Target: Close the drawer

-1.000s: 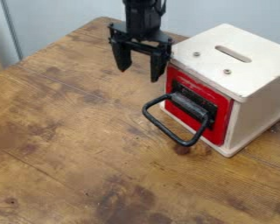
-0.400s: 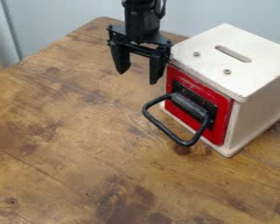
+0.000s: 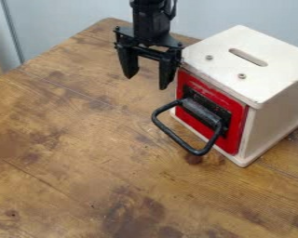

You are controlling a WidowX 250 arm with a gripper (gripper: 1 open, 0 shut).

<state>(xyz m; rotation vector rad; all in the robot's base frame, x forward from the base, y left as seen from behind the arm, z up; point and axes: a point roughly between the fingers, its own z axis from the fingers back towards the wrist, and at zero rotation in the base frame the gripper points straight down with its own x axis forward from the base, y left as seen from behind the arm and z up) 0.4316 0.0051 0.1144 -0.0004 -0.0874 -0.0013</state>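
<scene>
The red drawer (image 3: 226,102) sits in the front face of a cream wooden casing (image 3: 266,74) at the right of the table. Its black front plate (image 3: 205,111) stands a little out from the red face, and a large black wire loop handle (image 3: 181,133) juts out from it above the tabletop. My black gripper (image 3: 148,76) hangs above the table just left of the casing's near corner, fingers pointing down. The fingers are spread apart with nothing between them. It touches neither the drawer nor the handle.
The worn wooden table (image 3: 77,149) stretches to the left and front. A slot (image 3: 249,57) is cut and two small screws are set into the casing's top. A pale wall lies behind the table's far edge.
The gripper has shifted very slightly down since a second ago. The drawer and handle have not moved.
</scene>
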